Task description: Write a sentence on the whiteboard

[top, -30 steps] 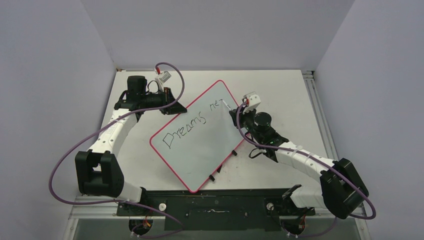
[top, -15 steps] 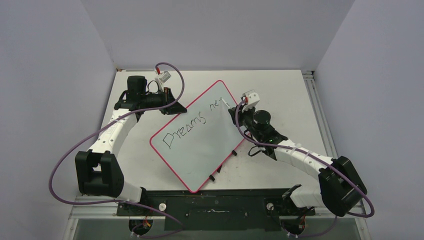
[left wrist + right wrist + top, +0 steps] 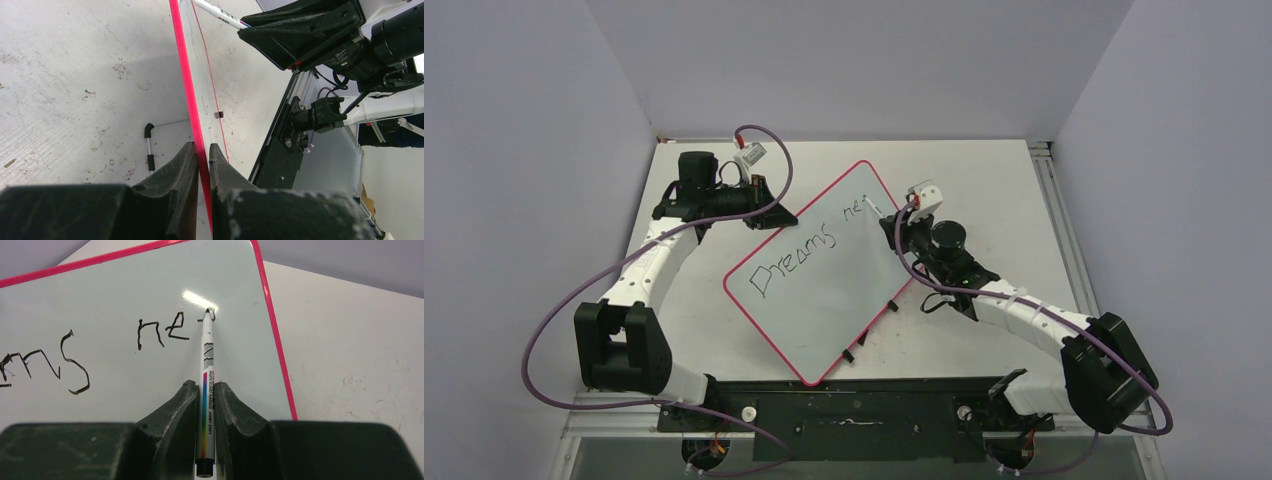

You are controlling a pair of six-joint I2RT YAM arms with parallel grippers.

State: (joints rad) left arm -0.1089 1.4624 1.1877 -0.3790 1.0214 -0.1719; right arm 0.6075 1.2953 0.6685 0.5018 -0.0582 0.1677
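Clamping marker [image 3: 206, 360] in right end effector [image 3: 206, 386], pinching whiteboard [image 3: 824, 300] in left end effector [image 3: 202, 146]; possibly smearing sentence [image 3: 794, 258] through whiteboard slippage.

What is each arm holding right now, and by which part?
The left pincer pinches the whiteboard by its pink rim. The right pincer grips a marker by the rear half of its barrel.

robot lab test cell. plain pale partition walls [image 3: 854, 60] close in beyond and to both sides of left claw [image 3: 200, 152] and right claw [image 3: 205, 390]. scuffed white tabletop [image 3: 994, 180] beneath them. aluminium rail [image 3: 1062, 235] well right of right claw. black mounting plate [image 3: 854, 410] at near edge, purple cables [image 3: 526, 365] looping off arms [image 3: 654, 265].
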